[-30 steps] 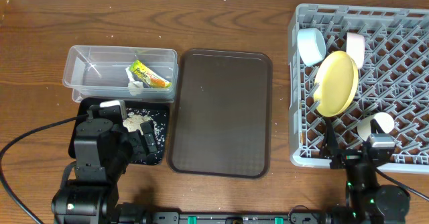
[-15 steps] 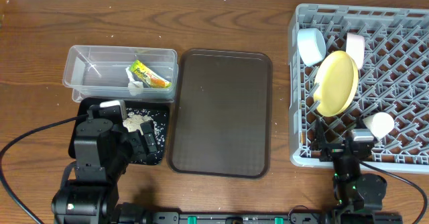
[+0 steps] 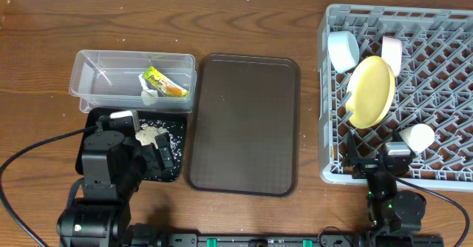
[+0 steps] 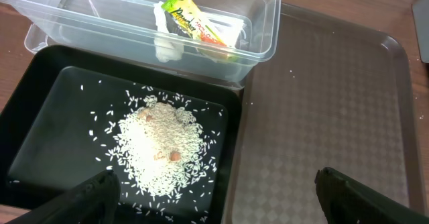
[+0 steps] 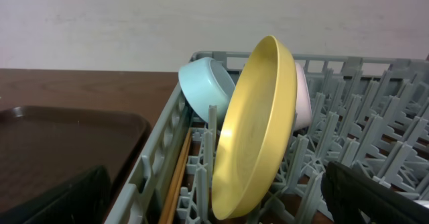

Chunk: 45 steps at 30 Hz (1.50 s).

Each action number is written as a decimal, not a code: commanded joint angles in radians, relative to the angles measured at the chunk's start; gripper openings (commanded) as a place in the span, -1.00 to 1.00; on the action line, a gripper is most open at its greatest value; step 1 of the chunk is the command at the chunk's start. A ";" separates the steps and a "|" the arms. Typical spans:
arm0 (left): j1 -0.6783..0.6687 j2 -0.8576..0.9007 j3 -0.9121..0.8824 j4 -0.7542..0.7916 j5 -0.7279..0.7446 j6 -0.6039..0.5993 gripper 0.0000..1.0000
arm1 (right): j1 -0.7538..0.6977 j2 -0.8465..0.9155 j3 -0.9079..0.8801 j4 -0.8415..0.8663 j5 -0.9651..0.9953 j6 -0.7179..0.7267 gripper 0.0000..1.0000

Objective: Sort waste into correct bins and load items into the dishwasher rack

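The clear tub [image 3: 92, 80] holds the green-and-orange wrapper [image 3: 164, 83] and the white scrap [image 3: 150, 95], both also in the left wrist view [image 4: 194, 24]. Rice crumbs [image 4: 161, 143] lie in the black tray [image 3: 94, 125]. My left gripper [image 4: 214, 200] is open and empty above the black tray's right edge. The grey rack [image 3: 443, 69] holds the yellow plate [image 3: 371, 92] on edge, the light blue bowl [image 3: 343, 50], the white bowl [image 3: 392, 52], the pale green cup [image 3: 415, 137] and the chopsticks [image 5: 179, 177]. My right gripper [image 5: 214, 204] is open and empty at the rack's front edge.
A large dark brown serving tray [image 3: 244, 125] lies between the bins and the rack. The rack's left wall [image 5: 151, 177] and pegs stand right before my right gripper. Wooden table runs along the back.
My right arm has shifted left and drawn back from the pale green cup, which stays in the rack. The left arm has not moved.
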 commanded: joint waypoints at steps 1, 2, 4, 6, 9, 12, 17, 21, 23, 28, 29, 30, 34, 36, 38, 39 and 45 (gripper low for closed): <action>-0.002 -0.001 -0.008 0.001 -0.002 -0.002 0.92 | 0.002 -0.005 -0.001 -0.005 0.006 -0.015 0.99; -0.002 -0.001 -0.008 0.001 -0.002 -0.002 0.92 | 0.002 -0.005 -0.001 -0.005 0.006 -0.015 0.99; -0.002 0.000 -0.008 0.001 -0.002 -0.002 0.92 | 0.002 -0.005 -0.001 -0.005 0.006 -0.015 0.98; -0.002 0.000 -0.008 0.001 -0.002 -0.002 0.92 | 0.002 -0.005 -0.001 -0.005 0.006 -0.015 0.99; -0.002 0.000 -0.008 0.001 -0.002 -0.002 0.92 | 0.002 -0.005 -0.001 -0.005 0.006 -0.015 0.98; -0.002 -0.001 -0.008 0.001 -0.002 -0.002 0.92 | 0.002 -0.005 -0.001 -0.005 0.006 -0.015 0.98; -0.002 -0.001 -0.008 0.001 -0.002 -0.002 0.92 | 0.002 -0.005 -0.001 -0.005 0.006 -0.015 0.99; -0.002 0.000 -0.008 0.001 -0.002 -0.002 0.92 | 0.002 -0.005 -0.001 -0.005 0.006 -0.015 0.98; -0.002 -0.001 -0.008 0.001 -0.002 -0.002 0.92 | 0.002 -0.005 -0.001 -0.005 0.006 -0.015 0.98; -0.002 0.000 -0.008 0.001 -0.002 -0.002 0.92 | 0.002 -0.005 -0.001 -0.005 0.006 -0.015 0.98; -0.002 0.000 -0.008 -0.002 -0.002 -0.002 0.92 | 0.002 -0.005 -0.001 -0.005 0.006 -0.015 0.99; -0.002 -0.001 -0.008 -0.009 -0.002 -0.002 0.92 | 0.002 -0.005 -0.001 -0.005 0.006 -0.015 0.99; -0.002 -0.030 -0.029 -0.017 -0.013 -0.001 0.92 | 0.002 -0.005 -0.001 -0.005 0.006 -0.015 0.98; -0.002 -0.061 -0.051 -0.017 -0.013 0.003 0.92 | 0.002 -0.005 -0.001 -0.005 0.006 -0.015 0.98; -0.002 -0.100 -0.087 -0.018 -0.013 0.003 0.92 | 0.002 -0.005 -0.001 -0.005 0.006 -0.015 0.99; -0.002 -0.124 -0.109 -0.023 -0.013 0.002 0.92 | 0.002 -0.005 -0.001 -0.005 0.006 -0.015 0.99; -0.002 -0.303 -0.285 0.085 -0.036 0.003 0.92 | 0.002 -0.005 -0.001 -0.005 0.006 -0.015 0.99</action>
